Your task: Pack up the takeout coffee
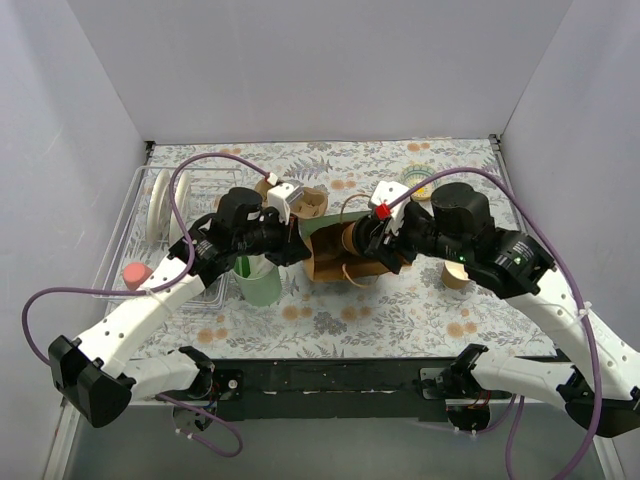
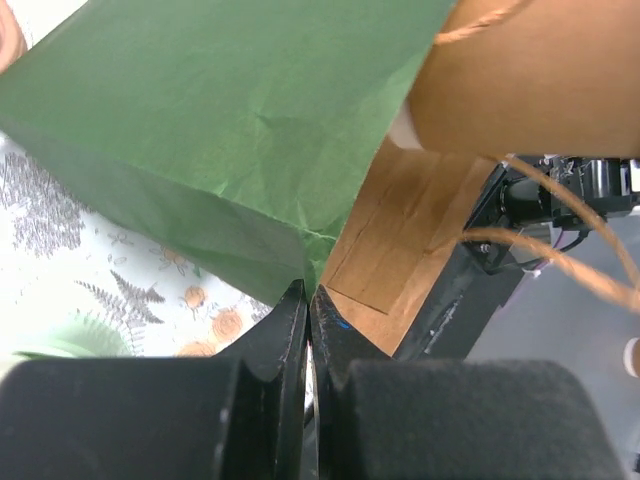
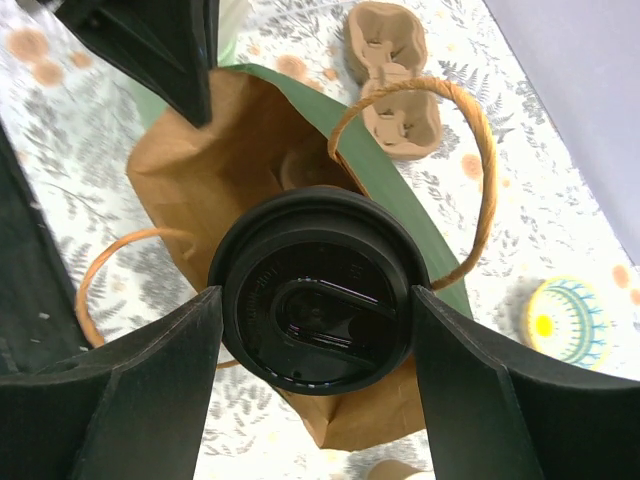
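The takeout coffee shows in the right wrist view as a round black lid. My right gripper is shut on it, one finger on each side, at the open mouth of a brown paper bag with a green side and twine handles. In the top view the right gripper holds the cup at the bag. My left gripper is shut on the bag's green edge and shows in the top view. The cup's kraft side shows in the left wrist view.
A mint-green cup stands under the left wrist. A wire rack with a white plate is at the left. A cardboard cup carrier, a yellow-and-teal dish and a lidless paper cup lie around the bag.
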`<state>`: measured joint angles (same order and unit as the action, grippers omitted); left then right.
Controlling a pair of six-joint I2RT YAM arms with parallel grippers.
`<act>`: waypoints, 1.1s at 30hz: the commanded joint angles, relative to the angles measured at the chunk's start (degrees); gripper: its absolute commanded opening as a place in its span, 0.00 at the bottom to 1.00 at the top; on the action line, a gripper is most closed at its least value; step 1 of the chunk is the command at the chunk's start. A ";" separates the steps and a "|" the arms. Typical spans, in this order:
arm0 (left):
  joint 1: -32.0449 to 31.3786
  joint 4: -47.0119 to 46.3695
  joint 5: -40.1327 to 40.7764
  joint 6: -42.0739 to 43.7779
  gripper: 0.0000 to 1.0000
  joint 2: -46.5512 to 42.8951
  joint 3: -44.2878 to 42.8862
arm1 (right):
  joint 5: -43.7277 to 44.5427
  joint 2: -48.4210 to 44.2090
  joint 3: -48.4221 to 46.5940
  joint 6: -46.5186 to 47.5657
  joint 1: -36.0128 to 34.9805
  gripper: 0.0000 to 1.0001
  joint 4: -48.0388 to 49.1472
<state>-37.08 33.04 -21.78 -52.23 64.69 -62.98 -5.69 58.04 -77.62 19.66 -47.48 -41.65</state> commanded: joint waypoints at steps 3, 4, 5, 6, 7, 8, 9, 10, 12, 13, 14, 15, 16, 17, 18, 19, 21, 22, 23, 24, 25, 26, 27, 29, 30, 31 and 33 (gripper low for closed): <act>0.34 -3.77 -2.12 4.06 0.00 -1.58 1.11 | 3.32 -0.47 4.93 10.65 -1.73 0.31 6.21; 0.34 -3.77 -2.30 4.41 0.00 -1.23 1.02 | 3.67 -0.82 6.85 11.44 -2.00 0.31 6.92; 0.34 -3.68 -2.39 4.59 0.00 -1.23 1.10 | 4.80 -1.35 8.09 13.45 -2.87 0.32 7.80; 0.34 -3.86 -2.39 5.03 0.00 -1.23 1.37 | 5.34 -1.70 9.15 14.34 -3.31 0.32 9.29; 0.34 -4.12 -2.56 5.12 0.00 -1.32 1.54 | 5.34 -1.88 10.12 15.22 -3.58 0.32 10.35; 0.34 -4.21 -2.57 5.03 0.00 -1.32 1.63 | 6.91 -2.05 11.87 17.06 -4.28 0.33 11.23; 0.34 -4.38 -2.65 4.68 0.00 -1.40 1.72 | 7.01 -2.14 12.75 18.12 -4.46 0.33 12.20; 0.34 -4.65 -2.65 4.50 0.00 -1.32 1.81 | 7.19 -2.23 13.89 19.44 -4.72 0.33 14.12; 0.43 -5.17 -3.62 4.50 0.00 -1.49 1.98 | 9.20 -2.32 17.14 22.42 -4.81 0.33 16.24; 0.52 -5.52 -4.05 4.59 0.00 -1.49 2.33 | 9.91 -2.14 17.94 23.31 -4.81 0.34 18.08; 0.52 -5.79 -5.02 4.85 0.00 -1.75 2.68 | 10.52 -2.14 18.73 24.10 -4.81 0.34 19.22; 0.52 -6.40 -5.29 5.12 0.00 -1.84 2.95 | 10.27 -2.06 20.13 25.85 -4.81 0.34 20.11; 0.52 -6.58 -5.55 5.73 0.00 -2.02 3.30 | 10.09 -1.88 20.58 26.30 -4.81 0.34 20.81; 0.60 -6.84 -5.73 5.99 0.00 -2.19 3.83 | 9.83 -1.18 20.76 27.09 -4.81 0.34 21.69; 0.69 -7.11 -6.51 6.34 0.00 -2.20 4.00 | 9.48 -0.65 20.85 27.71 -4.81 0.34 21.87; 0.69 -7.20 -7.04 6.87 0.00 -2.28 4.09 | 9.47 -0.04 20.67 28.23 -4.81 0.34 22.22; 0.78 -7.98 -9.23 8.45 0.00 -2.37 4.88 | 9.21 1.37 20.24 28.76 -4.81 0.34 23.71; 0.78 -8.25 -9.68 8.89 0.00 -2.46 5.23 | 9.04 2.24 19.88 29.64 -4.81 0.34 24.07; 0.78 -8.43 -9.77 9.59 0.00 -2.37 5.67 | 8.60 2.77 19.45 29.91 -4.81 0.34 24.07; 0.78 -8.51 -9.60 9.86 0.00 -2.37 5.94 | 8.51 3.21 18.92 30.43 -4.81 0.34 23.90; 0.78 -8.69 -9.34 10.04 0.00 -2.37 5.94 | 8.25 4.26 18.65 31.74 -4.72 0.34 23.72; 0.78 -9.30 -9.16 9.69 0.00 -2.37 6.20 | 8.16 4.71 18.91 32.54 -4.72 0.34 23.46; 0.78 -9.57 -8.90 9.43 0.00 -2.46 6.38 | 8.07 5.06 19.26 33.24 -4.64 0.34 23.11; 0.78 -10.01 -8.37 9.25 0.00 -2.28 6.38 | 7.63 5.07 21.81 34.21 -4.46 0.33 23.98; 0.78 -10.01 -7.58 8.55 0.00 -2.20 6.12 | 7.28 4.98 22.34 34.30 -4.37 0.33 24.42; 0.78 -10.01 -5.49 8.11 0.00 -2.11 5.85 | 6.75 5.06 22.69 34.22 -4.46 0.33 24.33; 0.78 -9.92 -2.14 5.84 0.00 -1.41 4.89 | 4.48 5.24 21.91 32.47 -4.55 0.31 23.55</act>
<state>-36.53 24.73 -28.42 -44.42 64.38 -57.04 2.28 63.59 -55.27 51.46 -52.10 -20.82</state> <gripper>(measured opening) 0.010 0.771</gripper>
